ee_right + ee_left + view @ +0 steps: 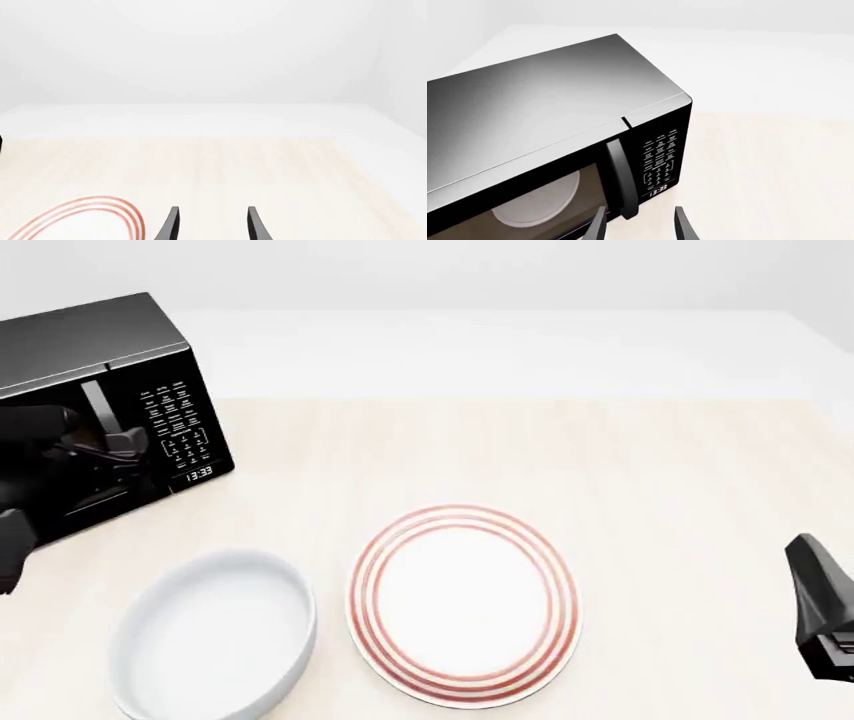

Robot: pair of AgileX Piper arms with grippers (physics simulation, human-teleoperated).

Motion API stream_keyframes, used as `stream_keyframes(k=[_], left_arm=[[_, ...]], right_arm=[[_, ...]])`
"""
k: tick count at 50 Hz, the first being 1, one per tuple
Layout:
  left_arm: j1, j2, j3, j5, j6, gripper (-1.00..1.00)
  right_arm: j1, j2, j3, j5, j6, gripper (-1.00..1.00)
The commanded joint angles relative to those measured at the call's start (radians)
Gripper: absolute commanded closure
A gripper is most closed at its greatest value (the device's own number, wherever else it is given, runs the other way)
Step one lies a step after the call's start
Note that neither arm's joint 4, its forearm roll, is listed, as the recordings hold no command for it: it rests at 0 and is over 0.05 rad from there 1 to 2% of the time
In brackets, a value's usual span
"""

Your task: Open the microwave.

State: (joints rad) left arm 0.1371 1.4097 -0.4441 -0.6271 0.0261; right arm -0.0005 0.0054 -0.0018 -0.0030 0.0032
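1. Nearest the camera in the front view, a shallow white oval ceramic dish (214, 640) and a round white plate with red concentric rings (465, 605) lie side by side on the pale wood-grain desk (641, 490). Neither belongs to the task.
2. At the near right edge, the right gripper (210, 225) hangs above bare desk, well apart from everything except the plate's rim. Its wrist view shows the two dark fingers spread with a clear gap and nothing between them.
3. Farther back on the left, the left gripper (637, 227) sits just in front of the microwave's door. Its fingers are likewise parted and empty, and the lower end of the handle falls in or just beyond the gap between them; whether a finger touches it cannot be told.
4. The large glossy black boxy microwave (100, 350) stands at the far left of the desk, turned slightly toward the centre. Its dark glass door looks closed, with the white turntable visible behind the glass.
5. The vertical black bar handle (620, 175) runs beside the white-lettered keypad (660, 155) and the small clock display (658, 190).
6. The step in hand appears to be the approach to the handle. The next move likely calls for easing forward until the fingers straddle the bar, closing on it, then pulling in an arc around the hinge on the door's far side.
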Motion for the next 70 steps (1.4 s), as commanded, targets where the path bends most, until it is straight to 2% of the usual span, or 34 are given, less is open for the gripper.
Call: stream_keyframes(k=[1,9,10,31,48,59,60,70], left_arm=[[0.004,0.052,-0.018,-0.023,0.001,-1.0],[0.012,0.1,-0.039,-0.041,0.004,-1.0],[0.008,0.202,-0.11,-0.012,0.022,-1.0],[0.016,0.247,-0.137,-0.029,0.01,-1.0],[0.011,0.363,-0.166,-0.078,-0.001,-1.0],[0.002,0.388,-0.185,-0.083,-0.011,-1.0],[0.002,0.39,-0.186,-0.084,-0.008,1.0],[0.03,0.38,-0.188,-0.079,0.012,1.0]], right_arm=[[0.0,0.0,0.0,0.0,0.0,-1.0],[0.0,0.0,0.0,0.0,0.0,-1.0],[0.0,0.0,0.0,0.0,0.0,-1.0],[0.0,0.0,0.0,0.0,0.0,-1.0],[0.0,0.0,0.0,0.0,0.0,-1.0],[0.0,0.0,0.0,0.0,0.0,-1.0],[0.0,0.0,0.0,0.0,0.0,-1.0],[0.0,0.0,0.0,0.0,0.0,-1.0]])
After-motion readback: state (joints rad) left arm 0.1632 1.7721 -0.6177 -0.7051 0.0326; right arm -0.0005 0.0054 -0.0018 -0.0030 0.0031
